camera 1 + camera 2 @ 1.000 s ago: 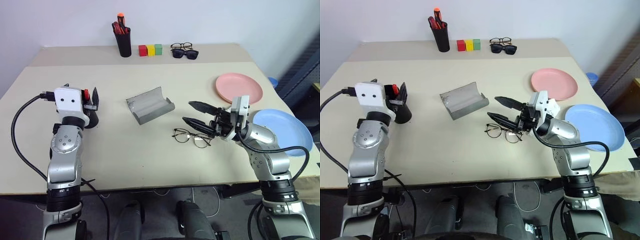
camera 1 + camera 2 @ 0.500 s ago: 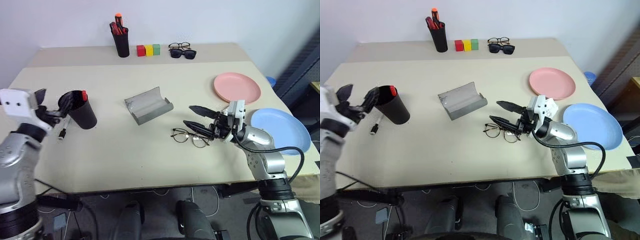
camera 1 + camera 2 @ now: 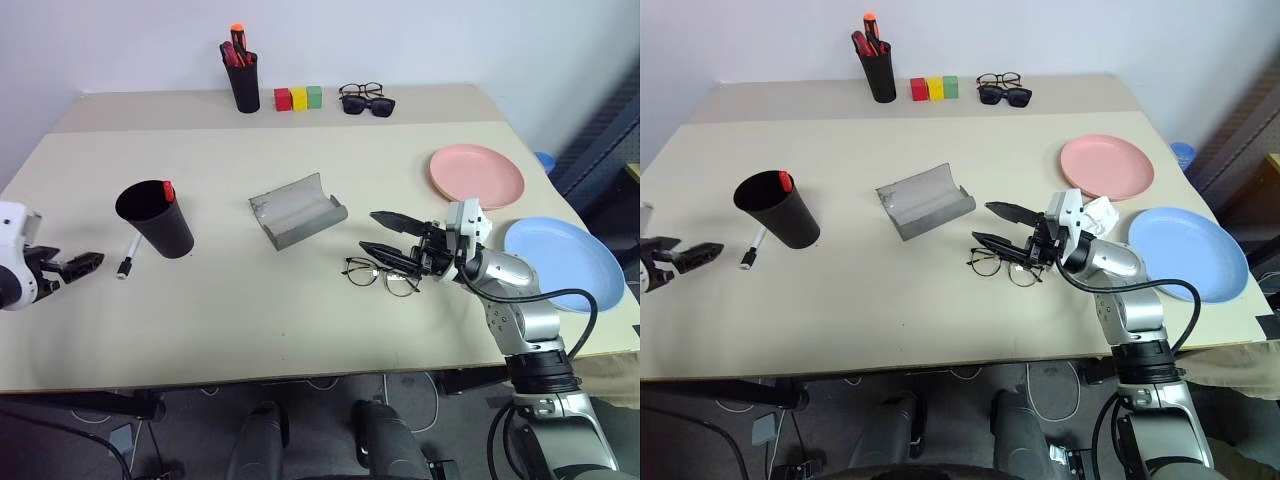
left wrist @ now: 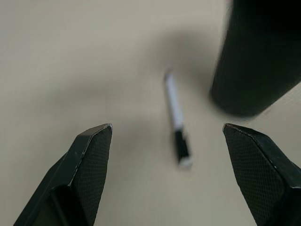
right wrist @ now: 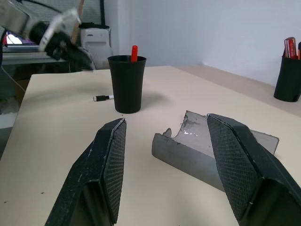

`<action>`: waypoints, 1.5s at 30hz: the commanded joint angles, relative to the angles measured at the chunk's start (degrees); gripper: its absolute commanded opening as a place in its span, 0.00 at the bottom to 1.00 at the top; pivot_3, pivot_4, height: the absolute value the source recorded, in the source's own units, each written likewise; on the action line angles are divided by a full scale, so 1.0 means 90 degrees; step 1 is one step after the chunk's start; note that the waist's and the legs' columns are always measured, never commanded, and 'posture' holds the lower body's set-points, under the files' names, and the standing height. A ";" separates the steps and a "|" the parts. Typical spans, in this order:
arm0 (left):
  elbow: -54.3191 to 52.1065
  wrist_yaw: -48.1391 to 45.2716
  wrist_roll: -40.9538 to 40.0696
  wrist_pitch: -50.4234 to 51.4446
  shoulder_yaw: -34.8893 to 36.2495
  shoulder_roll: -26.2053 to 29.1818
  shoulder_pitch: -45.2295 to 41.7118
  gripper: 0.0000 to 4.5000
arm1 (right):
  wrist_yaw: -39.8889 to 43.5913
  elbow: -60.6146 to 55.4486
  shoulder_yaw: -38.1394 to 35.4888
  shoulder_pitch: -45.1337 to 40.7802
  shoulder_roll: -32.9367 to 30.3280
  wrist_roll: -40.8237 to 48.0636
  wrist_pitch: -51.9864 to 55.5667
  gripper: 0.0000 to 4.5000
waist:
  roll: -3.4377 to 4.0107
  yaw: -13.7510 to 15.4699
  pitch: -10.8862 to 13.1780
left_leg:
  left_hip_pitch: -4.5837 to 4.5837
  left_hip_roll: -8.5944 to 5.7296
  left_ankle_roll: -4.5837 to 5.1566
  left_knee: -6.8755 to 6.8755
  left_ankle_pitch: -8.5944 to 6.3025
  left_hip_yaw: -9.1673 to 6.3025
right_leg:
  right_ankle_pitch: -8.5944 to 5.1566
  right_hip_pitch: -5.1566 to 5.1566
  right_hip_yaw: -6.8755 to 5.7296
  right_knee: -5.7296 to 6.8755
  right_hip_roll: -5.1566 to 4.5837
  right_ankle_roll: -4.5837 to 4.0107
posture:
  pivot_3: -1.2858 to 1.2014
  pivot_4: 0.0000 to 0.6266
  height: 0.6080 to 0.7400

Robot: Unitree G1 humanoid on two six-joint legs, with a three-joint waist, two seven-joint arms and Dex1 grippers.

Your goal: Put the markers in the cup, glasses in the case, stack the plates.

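The left gripper (image 3: pixel 85 262) has swung away from the black cup (image 3: pixel 157 217) out to the desk's (image 3: pixel 250 310) left edge, fingers spread and empty. A second ago it was right against the cup; now one red-capped marker (image 3: pixel 168 190) stands inside the cup and a white marker (image 3: pixel 127 262) lies flat on the desk just beside the cup's base, between cup and gripper. I'd judge one marker is delivered and this second one comes next, since the wrist view looks at it at a slant.

The right gripper (image 3: pixel 390 238) has barely shifted: it hovers, fingers parted and holding nothing, just above the wire glasses (image 3: pixel 382 276), which lie on the desk near the open grey case (image 3: pixel 297 208). The pink plate (image 3: pixel 477 175) and blue plate (image 3: pixel 565 249) sit apart, unstacked.
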 commanded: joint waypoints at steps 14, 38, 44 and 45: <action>0.2241 -0.0185 0.1447 0.0233 -0.2472 -0.0376 -0.2858 0.86 | -0.0432 -0.0860 -0.0211 0.0376 -0.0156 0.0084 0.0189 0.61 | -0.0006 0.0002 0.0002 | -0.0001 -0.0001 -0.0003 0.0004 0.0006 0.0000 | -0.0001 0.0000 -0.0002 0.0013 0.0005 0.0005 | 0.52 0.24 1.00; 0.0131 0.0106 0.1232 0.0662 -0.0374 -0.0847 -0.0564 0.01 | -0.0085 -0.0212 -0.0225 0.0275 -0.0103 -0.0031 -0.0185 0.61 | 0.0001 -0.0197 -0.0004 | 0.0034 0.0003 -0.0003 -0.0009 0.0006 0.0000 | -0.0001 0.0017 0.0003 0.0025 0.0005 0.0006 | 0.52 0.24 1.00; -0.1286 0.0848 0.1657 -0.2286 0.1460 -0.2007 0.1198 0.01 | -0.0014 0.0023 -0.0194 0.0072 -0.0049 -0.0074 -0.0252 0.61 | -0.0010 -0.0151 -0.0004 | 0.0029 0.0006 -0.0004 -0.0007 0.0005 0.0000 | -0.0001 0.0015 0.0002 0.0015 0.0000 -0.0001 | 0.52 0.24 1.00; -0.1479 0.0963 0.1724 -0.3043 0.1681 -0.2316 0.1442 0.01 | -0.0005 0.0057 -0.0193 0.0034 -0.0047 -0.0073 -0.0256 0.61 | -0.0012 -0.0134 -0.0006 | 0.0029 0.0006 -0.0005 -0.0007 0.0005 0.0003 | -0.0001 0.0016 0.0003 0.0010 -0.0005 -0.0003 | 0.52 0.24 1.00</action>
